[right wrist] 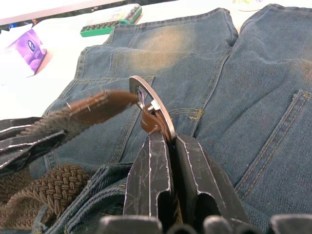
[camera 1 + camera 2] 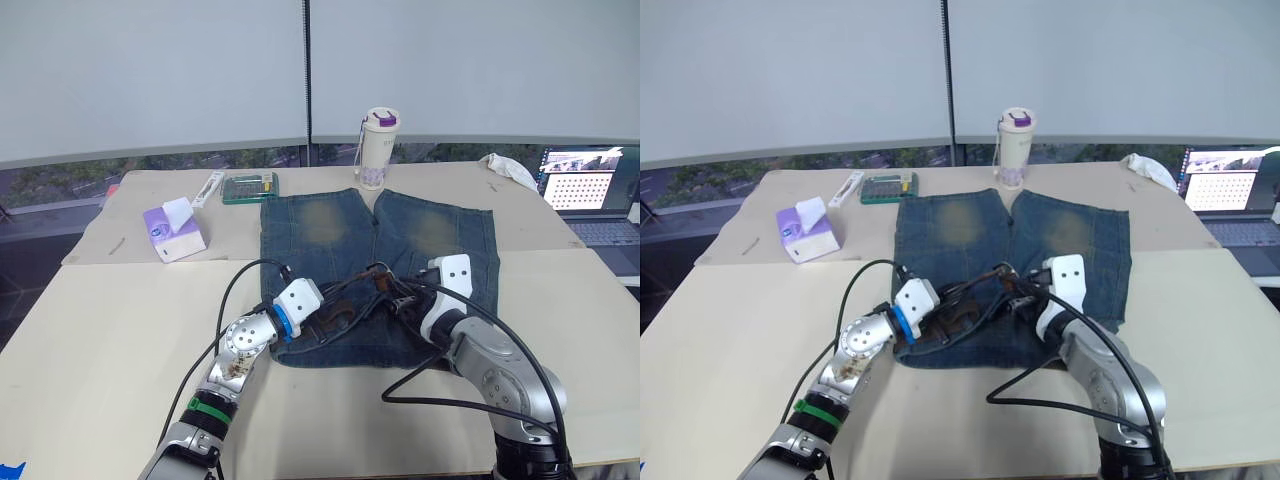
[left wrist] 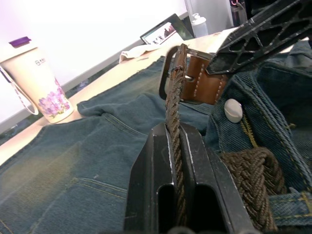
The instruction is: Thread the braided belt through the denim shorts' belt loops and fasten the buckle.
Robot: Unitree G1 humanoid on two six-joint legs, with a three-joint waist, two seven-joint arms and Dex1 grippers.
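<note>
- Right now, left gripper [image 3: 176,146]: fingers [image 3: 156,180] closed tight on the braided belt [image 3: 173,105], strap pinched edge-on between them near its tip.
- Right gripper [image 1: 168,146]: fingers [image 1: 148,170] closed on the belt's buckle end, clamping the brown leather tab just below the metal buckle [image 1: 153,109]; buckle ring stands upright above the fingertips.
- Belt's leather-capped tip [image 1: 105,105] touches the buckle ring, pointing into it from the left gripper's side.
- Rest of belt lies coiled along the waistband, woven part showing inside the open fly next to a pale button [image 3: 233,110].
- Denim shorts [image 2: 400,240] lie flat mid-surface, legs pointing away from robot, waistband nearest it, faded tan patches on both legs. Belt loops too small to tell apart w/ certainty.
- Both grippers meet over the waistband centre, close together.
- Writing: white cup [image 2: 378,148] w/ purple lid and purple flower print sits past the shorts' hems; small dark print near its top, unreadable.
- Purple tissue pack [image 2: 174,229] to robot's left of the shorts; logo unreadable.
- Green box [image 2: 250,187] just beyond, laptop [image 2: 590,200] at far right, screen text unreadable.
</note>
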